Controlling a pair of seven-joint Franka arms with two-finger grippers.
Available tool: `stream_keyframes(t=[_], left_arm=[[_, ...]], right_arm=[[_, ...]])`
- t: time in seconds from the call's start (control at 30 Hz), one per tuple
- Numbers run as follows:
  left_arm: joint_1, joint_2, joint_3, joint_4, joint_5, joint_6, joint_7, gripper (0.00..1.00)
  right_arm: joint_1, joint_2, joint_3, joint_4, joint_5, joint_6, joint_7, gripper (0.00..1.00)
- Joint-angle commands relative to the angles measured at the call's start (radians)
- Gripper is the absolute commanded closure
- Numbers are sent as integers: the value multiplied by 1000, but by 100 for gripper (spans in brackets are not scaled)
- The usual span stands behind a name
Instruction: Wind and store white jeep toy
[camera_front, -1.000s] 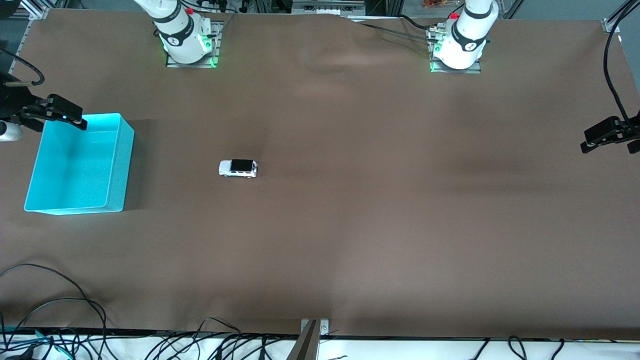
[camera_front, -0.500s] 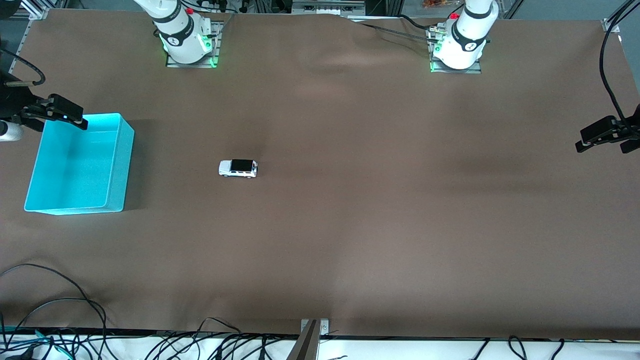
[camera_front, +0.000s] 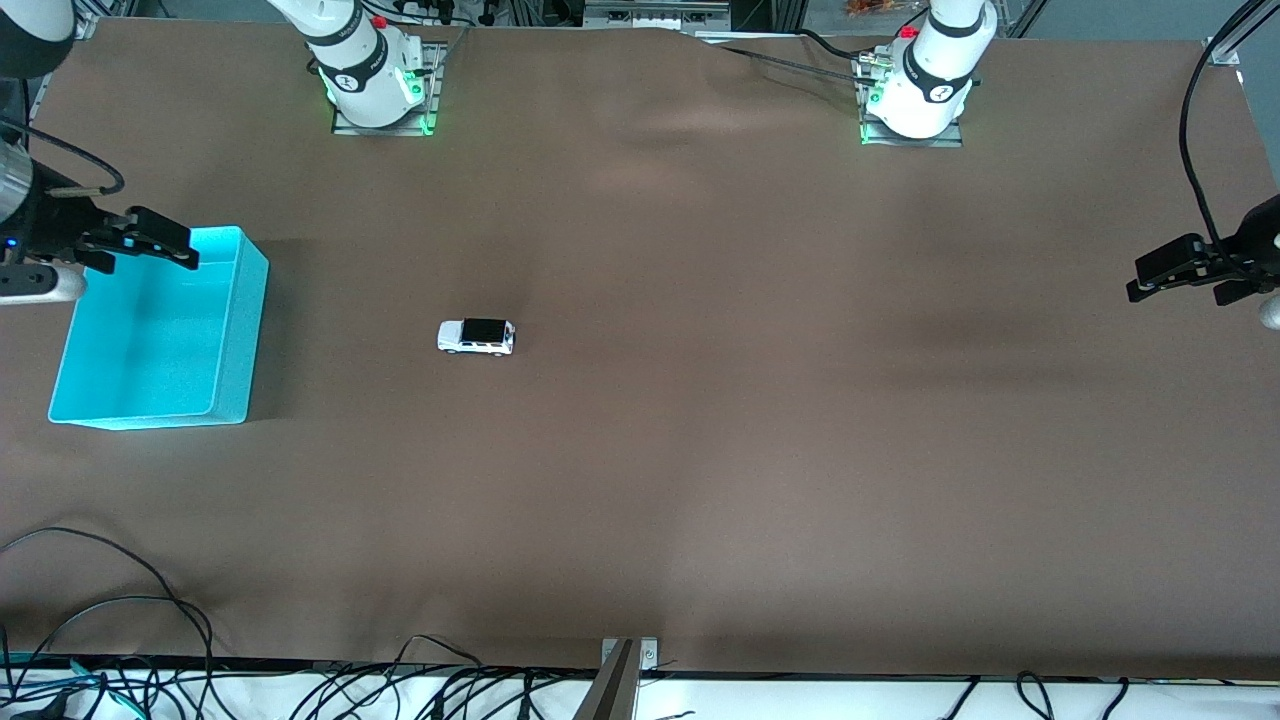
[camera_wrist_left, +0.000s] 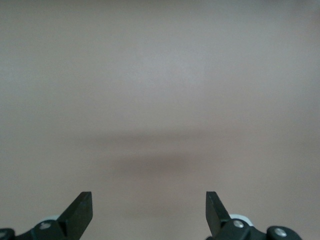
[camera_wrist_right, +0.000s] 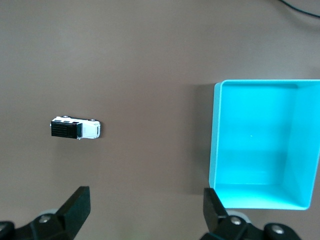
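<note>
Both pincers drifted inward, jaws apart: right pincer (camera_front: 160, 243) over bin (camera_front: 240, 330) rim, left pincer (camera_front: 1165, 270) at table (camera_front: 700, 480) edge.

Both arms are raised and reaching out to opposite ends of the table. The right gripper (camera_front: 160, 245) hangs up in the air at the right arm's end, fingers (camera_wrist_right: 75, 207) spread wide with nothing between them. The left gripper (camera_front: 1165, 275) hovers high at the left arm's end, its black fingers (camera_wrist_left: 80, 212) parted just as wide and empty too. Each wrist points its jaws down at the tabletop.
</note>
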Motion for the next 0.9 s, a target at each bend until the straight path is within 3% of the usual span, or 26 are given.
stream_keyframes(t=[0.0, 0.43, 0.87], left_arm=[[-8, 3, -6, -10, -25, -10, 6, 0], [1, 5, -6, -12, -25, -10, 7, 0], [2, 20, -8, -12, -25, -4, 7, 0]], right_arm=[[-1, -53, 30, -147, 15, 107, -2, 0], [1, -85, 79, -417, 14, 417, 102, 0], [14, -85, 114, -578, 15, 681, 361, 0]])
